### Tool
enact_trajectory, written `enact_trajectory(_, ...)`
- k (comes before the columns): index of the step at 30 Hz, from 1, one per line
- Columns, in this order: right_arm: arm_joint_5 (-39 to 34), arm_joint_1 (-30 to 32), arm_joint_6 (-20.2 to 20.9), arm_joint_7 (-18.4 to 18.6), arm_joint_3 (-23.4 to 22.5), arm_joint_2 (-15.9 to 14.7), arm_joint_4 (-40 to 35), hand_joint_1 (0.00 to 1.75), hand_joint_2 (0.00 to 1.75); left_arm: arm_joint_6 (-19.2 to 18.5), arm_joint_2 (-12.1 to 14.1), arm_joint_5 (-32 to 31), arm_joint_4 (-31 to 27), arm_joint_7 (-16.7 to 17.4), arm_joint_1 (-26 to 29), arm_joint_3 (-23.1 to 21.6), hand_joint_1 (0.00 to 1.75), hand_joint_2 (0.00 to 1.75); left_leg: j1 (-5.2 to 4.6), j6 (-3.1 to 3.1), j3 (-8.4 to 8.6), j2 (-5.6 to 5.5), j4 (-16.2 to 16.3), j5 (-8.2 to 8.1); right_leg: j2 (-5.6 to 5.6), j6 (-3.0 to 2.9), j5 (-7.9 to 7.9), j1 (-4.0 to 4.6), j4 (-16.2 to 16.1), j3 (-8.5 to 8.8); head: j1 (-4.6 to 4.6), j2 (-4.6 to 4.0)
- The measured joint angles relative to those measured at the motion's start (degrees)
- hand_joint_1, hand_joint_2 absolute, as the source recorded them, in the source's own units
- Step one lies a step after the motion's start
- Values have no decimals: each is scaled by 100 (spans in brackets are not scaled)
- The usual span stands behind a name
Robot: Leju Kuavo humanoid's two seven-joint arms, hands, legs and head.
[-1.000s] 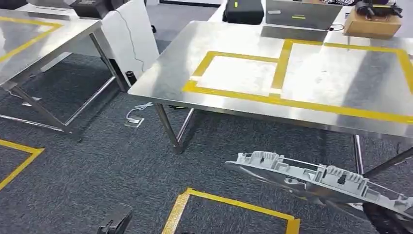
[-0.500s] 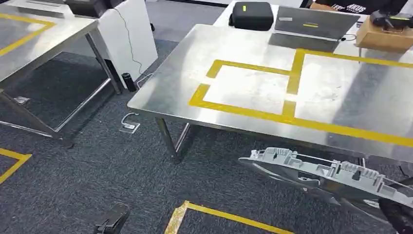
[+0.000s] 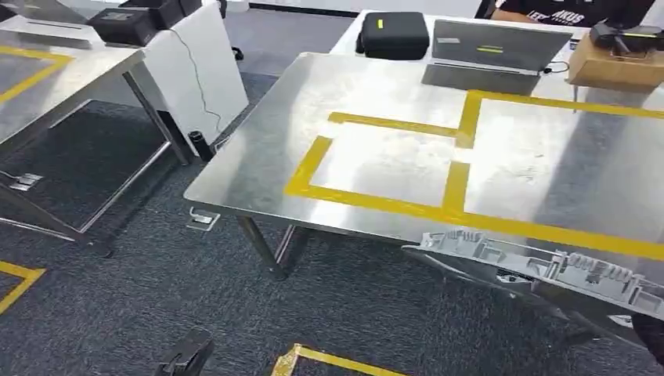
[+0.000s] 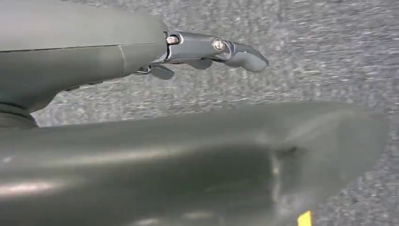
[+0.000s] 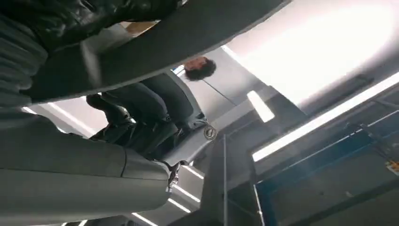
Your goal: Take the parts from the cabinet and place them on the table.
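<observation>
Steel work table on dark grey carpet, seen from above.
Yellow tape marks rectangles on the tabletop (reflective under the room light). Beyond the table: a black case and laptop. Left of it: a white panel and second steel table.

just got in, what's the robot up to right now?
It's carrying a long grey plastic part in its right hand, held low just off the near edge of the steel table. The part is not yet on the table, whose yellow taped boxes are bare. The left hand hangs over the carpet holding nothing, fingers apart. A laptop, a black case and a cardboard box sit at the far end.
</observation>
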Motion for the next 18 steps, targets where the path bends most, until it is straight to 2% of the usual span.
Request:
enact_trajectory(1,0,-3,0,0,2,0,2,175,175,0,0,0,0,4,12,2,0,0,-29,19,-51,4,-33,97,17,43,-48,5,26,57,26,0)
enact_trajectory(2,-2,2,2,0,-2,-2,-4,175,175,0,-2,0,0,4,-1,2,0,0,-52,63,-38,8,-110,11,27,81,-71,9,21,-12,15,0)
enact_trajectory(3,0,-11,9,4,-4,-11,-11,175,175,0,0,2,0,15,9,6,0,0,-55,110,-30,9,-80,167,28,116,-107,8,25,-31,28,0)
enact_trajectory(4,-4,-1,7,2,-4,-15,-20,175,175,0,0,2,0,15,14,9,0,0,-66,134,-20,9,-92,154,20,133,-116,-1,-9,-32,31,0)
enact_trajectory(5,-7,-4,7,4,-9,-28,-26,175,175,0,-11,4,0,15,9,9,0,0,-43,87,-17,7,-124,191,18,73,-148,4,11,-13,33,2)
enact_trajectory(6,-7,-15,7,0,-11,-35,-35,175,175,0,-9,4,0,15,-4,9,0,0,-45,90,-24,2,-124,189,16,-7,-120,5,-5,19,35,0)
enact_trajectory(8,-9,-24,7,0,-15,-48,-37,175,175,2,-7,4,0,15,-13,13,0,0,-57,116,-27,-8,-123,172,13,-3,-117,5,-45,52,35,0)
enact_trajectory(11,-9,-30,7,0,-37,-57,-37,175,175,0,-9,4,0,15,-13,15,0,0,-63,174,-20,-8,-122,136,5,17,-129,2,-118,34,33,0)
enact_trajectory(12,-15,-33,2,2,-42,-63,-39,175,175,2,-13,4,0,15,-14,15,0,0,-64,179,-21,-8,-121,132,4,52,-127,2,-127,37,35,0)
enact_trajectory(14,-26,-34,-4,4,-70,-74,-48,175,175,2,-13,4,0,15,-14,15,0,0,-69,183,-20,-8,-120,130,5,81,-119,-2,-135,38,33,0)
enact_trajectory(16,-33,-34,-7,13,-136,-96,-50,175,175,4,-9,4,0,15,-14,15,0,0,-75,185,-20,-8,-116,131,4,149,-119,-11,-139,38,33,0)
enact_trajectory(18,-66,-30,-9,46,-214,-131,-81,175,175,7,-7,-2,0,18,-13,15,0,0,-77,192,-18,-8,-116,137,3,167,-112,-12,-139,37,31,0)
